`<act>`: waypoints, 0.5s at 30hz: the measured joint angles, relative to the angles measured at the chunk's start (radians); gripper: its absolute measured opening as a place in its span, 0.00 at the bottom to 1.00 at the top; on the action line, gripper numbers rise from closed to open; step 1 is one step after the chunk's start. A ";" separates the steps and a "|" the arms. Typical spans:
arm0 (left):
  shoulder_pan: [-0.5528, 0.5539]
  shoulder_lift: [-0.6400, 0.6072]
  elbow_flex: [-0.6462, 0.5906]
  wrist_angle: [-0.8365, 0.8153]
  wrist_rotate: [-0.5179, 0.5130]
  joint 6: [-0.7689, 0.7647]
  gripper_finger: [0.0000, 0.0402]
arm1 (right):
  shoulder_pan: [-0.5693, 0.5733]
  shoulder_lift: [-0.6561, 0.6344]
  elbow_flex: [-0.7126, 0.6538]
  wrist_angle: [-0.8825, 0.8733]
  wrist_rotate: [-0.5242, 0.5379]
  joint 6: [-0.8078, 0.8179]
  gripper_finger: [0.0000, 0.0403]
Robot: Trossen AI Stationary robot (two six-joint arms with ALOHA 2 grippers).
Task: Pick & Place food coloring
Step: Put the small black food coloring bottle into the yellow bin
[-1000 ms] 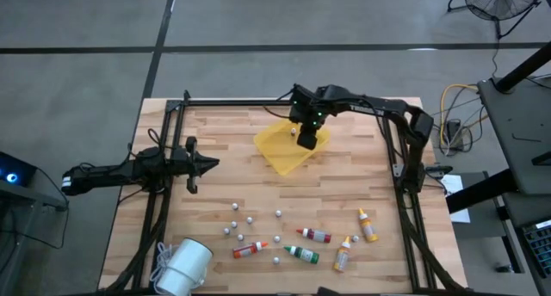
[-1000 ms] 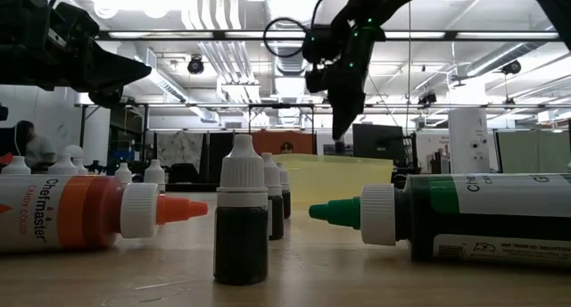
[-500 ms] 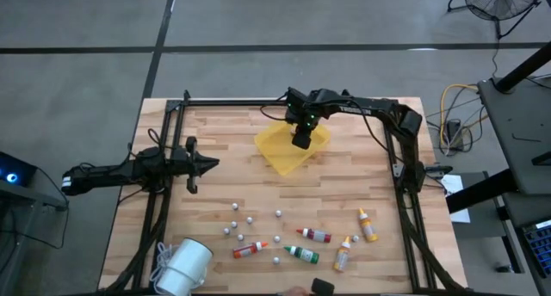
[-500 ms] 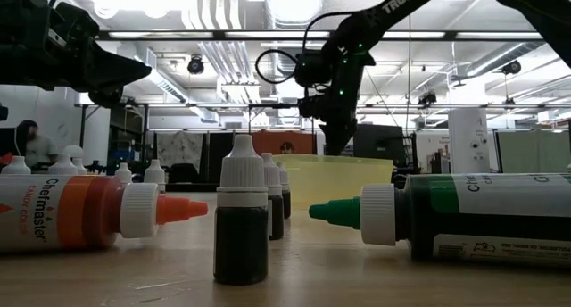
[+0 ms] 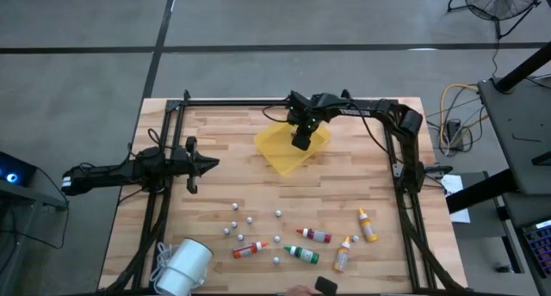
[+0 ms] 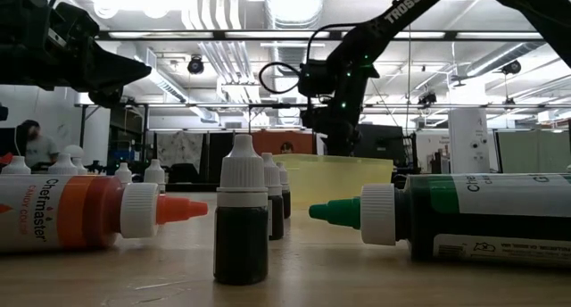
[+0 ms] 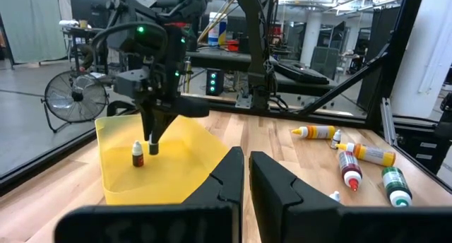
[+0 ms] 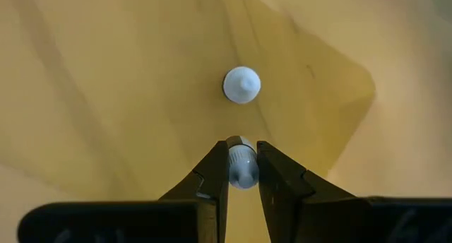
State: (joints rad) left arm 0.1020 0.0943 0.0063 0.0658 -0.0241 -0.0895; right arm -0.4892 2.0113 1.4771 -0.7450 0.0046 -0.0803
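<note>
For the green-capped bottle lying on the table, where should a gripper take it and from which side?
Take the green-capped bottle across the middle of its body, coming straight down from above. It lies flat on the wooden table, so the round sides face up and the tapered cap offers poor purchase. A red-capped bottle lies close by, so keep the fingers crosswise.

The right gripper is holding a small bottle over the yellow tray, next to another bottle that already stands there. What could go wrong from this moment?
1. The right gripper holds the small bottle only by its cap, so it could slip or swing.
2. The standing bottle in the yellow tray is very close; lowering or opening the fingers might knock it over.
3. If released while above the floor of the tray, the held bottle may tip.
</note>
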 joint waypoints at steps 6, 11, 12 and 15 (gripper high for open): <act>0.000 0.000 0.000 0.000 0.000 0.000 0.00 | -0.002 -0.002 -0.037 0.030 0.000 0.020 0.12; 0.000 0.000 0.000 0.000 0.000 0.000 0.00 | -0.002 -0.002 -0.040 0.031 0.000 0.020 0.12; 0.000 0.000 0.000 0.000 0.000 0.000 0.00 | -0.002 -0.002 -0.040 0.031 0.000 0.020 0.12; 0.001 0.000 0.000 0.000 0.000 0.000 0.00 | -0.002 -0.002 -0.040 0.032 -0.001 0.021 0.15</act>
State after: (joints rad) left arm 0.1028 0.0941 0.0063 0.0658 -0.0238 -0.0895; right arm -0.4911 2.0090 1.4369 -0.7128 0.0040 -0.0594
